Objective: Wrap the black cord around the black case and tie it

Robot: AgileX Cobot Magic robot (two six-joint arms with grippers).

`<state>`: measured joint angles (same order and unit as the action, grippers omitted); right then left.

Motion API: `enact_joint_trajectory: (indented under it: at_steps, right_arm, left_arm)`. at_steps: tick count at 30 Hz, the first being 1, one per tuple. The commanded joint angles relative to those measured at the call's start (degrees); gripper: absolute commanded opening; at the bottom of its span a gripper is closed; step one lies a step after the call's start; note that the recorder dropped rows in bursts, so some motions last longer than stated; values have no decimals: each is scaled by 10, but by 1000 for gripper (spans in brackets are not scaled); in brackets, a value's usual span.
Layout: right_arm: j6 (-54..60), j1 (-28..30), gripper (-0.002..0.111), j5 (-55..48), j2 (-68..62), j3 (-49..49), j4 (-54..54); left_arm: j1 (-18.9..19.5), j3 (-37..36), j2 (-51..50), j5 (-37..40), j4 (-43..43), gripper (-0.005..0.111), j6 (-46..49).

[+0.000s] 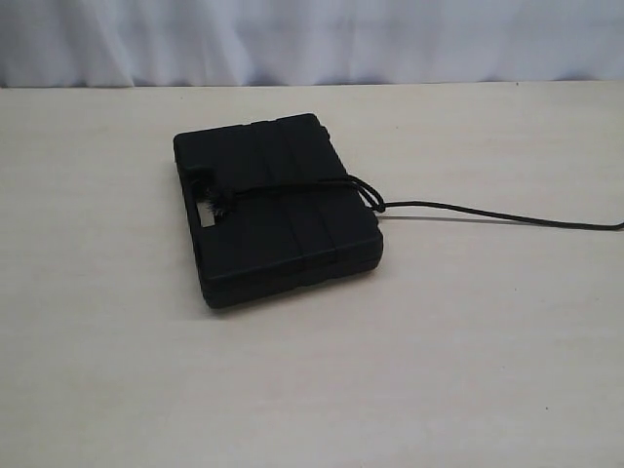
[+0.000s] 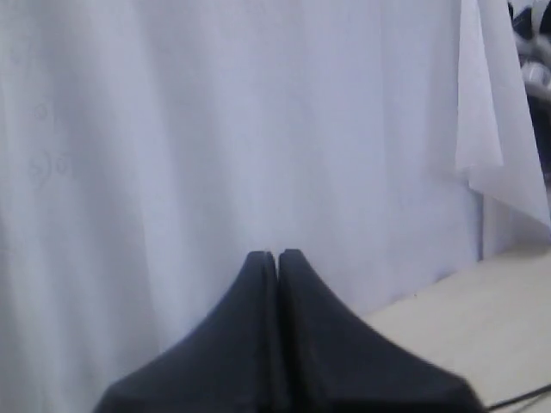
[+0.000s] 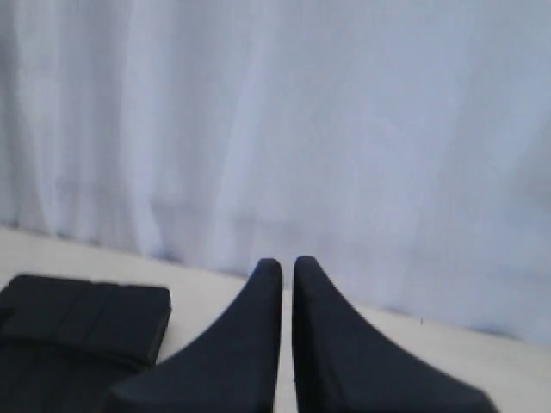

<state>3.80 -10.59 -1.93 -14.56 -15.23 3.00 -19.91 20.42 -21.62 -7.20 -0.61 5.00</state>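
Note:
The black case lies flat on the table, lid up, ribs across it. The black cord runs over the lid from a frayed end by the handle slot to a knot-like bunch at the case's right edge. From there it trails right along the table and out of the picture. Neither gripper shows in the exterior view. My left gripper is shut and empty, facing the white curtain. My right gripper has its fingers almost touching, nothing between them, with the case off to one side.
A pale wooden table spreads around the case. A white curtain hangs behind the far edge. In the left wrist view a thin dark line lies on the table near the gripper.

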Motion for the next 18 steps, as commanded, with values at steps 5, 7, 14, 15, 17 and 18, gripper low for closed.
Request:
enact_joint_trajectory:
  at_steps: [5, 7, 14, 15, 17, 18]
  right_arm:
    - [-2, -2, 4, 192, 23, 112, 5]
    - [-2, -2, 4, 192, 23, 119, 5]
    - [-2, -2, 4, 190, 23, 120, 5]
    - [-2, -2, 4, 190, 23, 120, 5]
    - [-2, -2, 4, 190, 23, 120, 5]
    - [-2, -2, 4, 192, 24, 125, 5]
  left_arm:
    - [-2, -51, -8, -45, 3, 0, 4]
    - [-2, -51, -8, -39, 3, 0, 4]
    - [-2, -51, -8, -39, 3, 0, 4]
    - [-2, -52, -8, -39, 3, 0, 4]
    - [-2, -60, -8, -41, 0, 0, 4]
    - [-2, -77, -5, -48, 0, 0, 4]
